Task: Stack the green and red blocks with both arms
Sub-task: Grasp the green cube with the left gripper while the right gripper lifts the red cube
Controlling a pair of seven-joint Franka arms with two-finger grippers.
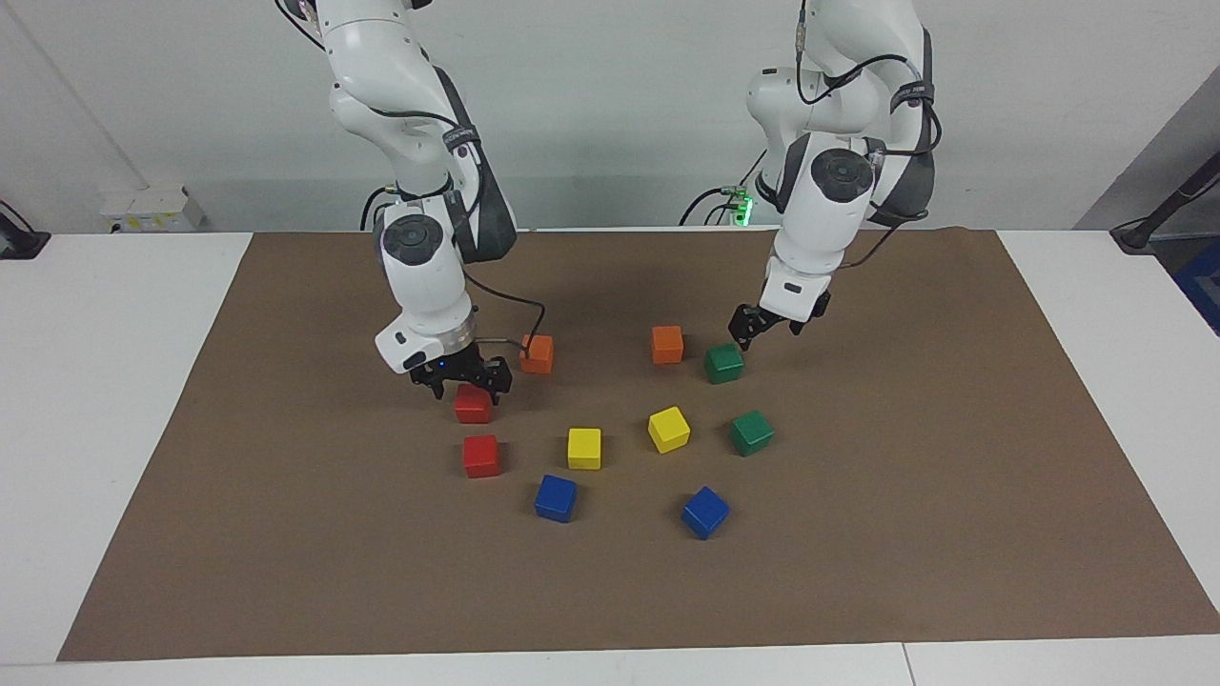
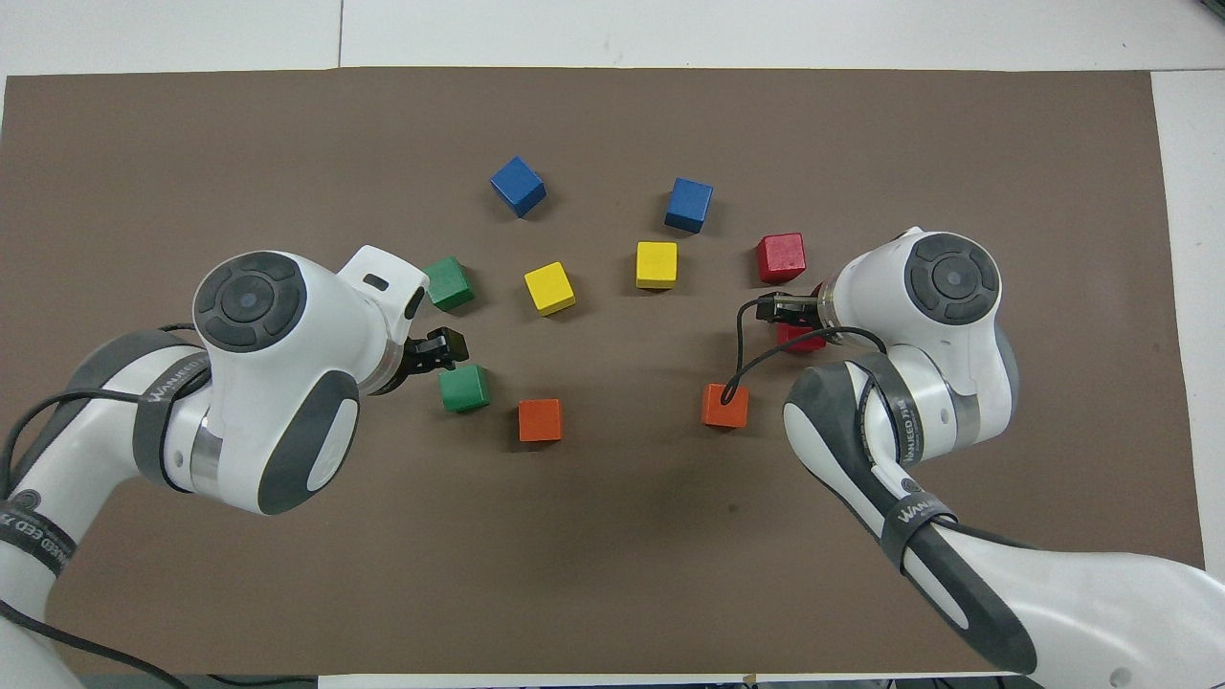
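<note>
Two red blocks lie toward the right arm's end of the table. Over the nearer red block (image 1: pixel 473 406) (image 2: pixel 802 338) my right gripper (image 1: pixel 463 381) (image 2: pixel 790 310) hangs low and open, a finger to each side of the block's top. The farther red block (image 1: pixel 481 455) (image 2: pixel 780 256) stands free. Two green blocks lie toward the left arm's end. Just above and beside the nearer green block (image 1: pixel 724 363) (image 2: pixel 465 388) my left gripper (image 1: pixel 743 335) (image 2: pixel 445 346) stands open, holding nothing. The farther green block (image 1: pixel 751 433) (image 2: pixel 448 283) is untouched.
Two orange cubes (image 1: pixel 537 353) (image 1: pixel 667 344) sit nearest the robots, two yellow cubes (image 1: pixel 584 448) (image 1: pixel 669 429) in the middle and two blue cubes (image 1: pixel 556 497) (image 1: pixel 705 512) farthest out, all on the brown mat (image 1: pixel 905 534). The right gripper's black cable loops beside one orange cube.
</note>
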